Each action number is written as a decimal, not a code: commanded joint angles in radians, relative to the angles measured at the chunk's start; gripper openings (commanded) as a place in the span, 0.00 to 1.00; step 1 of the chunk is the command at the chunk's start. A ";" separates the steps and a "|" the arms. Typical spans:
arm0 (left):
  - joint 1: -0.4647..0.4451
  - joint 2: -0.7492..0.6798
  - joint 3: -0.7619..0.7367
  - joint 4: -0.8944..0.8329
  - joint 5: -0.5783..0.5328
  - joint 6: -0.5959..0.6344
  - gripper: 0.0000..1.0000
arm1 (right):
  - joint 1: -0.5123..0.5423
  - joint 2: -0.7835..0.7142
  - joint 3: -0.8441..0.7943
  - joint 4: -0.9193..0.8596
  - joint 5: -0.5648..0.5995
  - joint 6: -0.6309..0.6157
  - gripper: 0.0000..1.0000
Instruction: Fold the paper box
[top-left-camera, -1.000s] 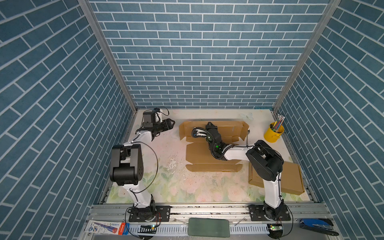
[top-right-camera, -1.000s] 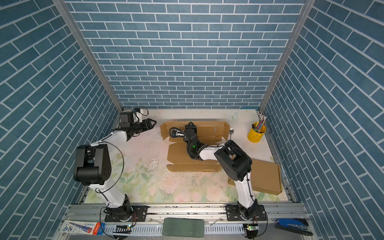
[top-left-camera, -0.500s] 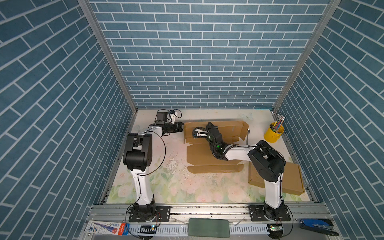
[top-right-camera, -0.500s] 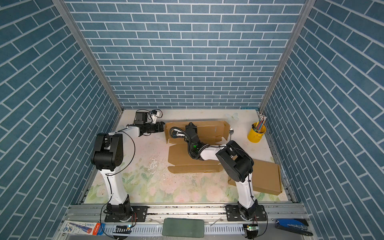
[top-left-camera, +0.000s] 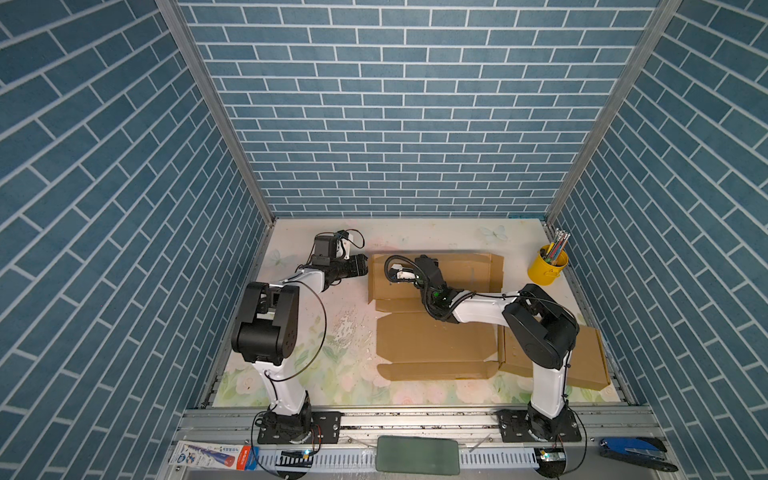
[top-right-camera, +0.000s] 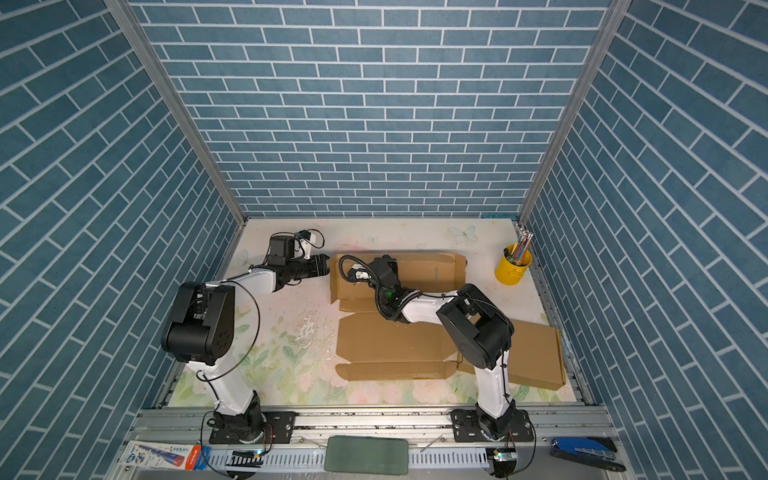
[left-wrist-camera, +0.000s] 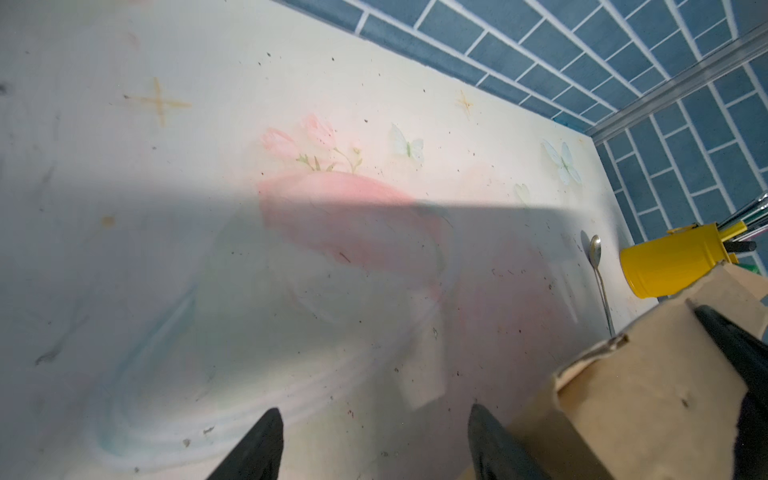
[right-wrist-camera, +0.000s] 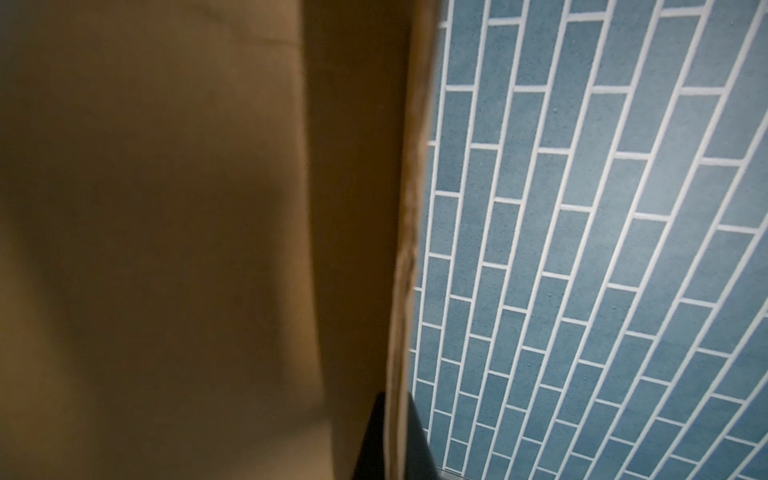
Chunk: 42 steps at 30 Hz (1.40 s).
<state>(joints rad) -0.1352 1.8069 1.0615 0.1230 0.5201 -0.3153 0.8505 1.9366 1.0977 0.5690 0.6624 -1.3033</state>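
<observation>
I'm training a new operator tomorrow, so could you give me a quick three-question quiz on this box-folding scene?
1. True or false: the right end effector is shut on an edge of the paper box.
2. Multiple choice: the left end effector is A) open, holding nothing; B) shut on the box; C) shut on a pen.
3. Short answer: what utensil lies beside the yellow cup?

Key: 1 true. 2 A. 3 a spoon, seen in the left wrist view.
</observation>
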 joint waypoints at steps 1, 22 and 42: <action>0.017 -0.066 0.025 -0.048 -0.080 -0.028 0.72 | 0.001 -0.043 0.047 -0.156 -0.020 0.068 0.00; -0.136 -0.364 0.152 -0.480 -0.350 -0.085 0.71 | -0.215 0.200 1.072 -1.748 -0.468 1.316 0.00; -0.333 -0.132 -0.211 -0.067 -0.304 -0.278 0.48 | -0.468 -0.075 0.268 -1.282 -0.977 1.765 0.50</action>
<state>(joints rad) -0.4652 1.6791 0.8734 -0.0017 0.2146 -0.5728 0.3969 1.9324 1.4490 -0.8082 -0.2043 0.3801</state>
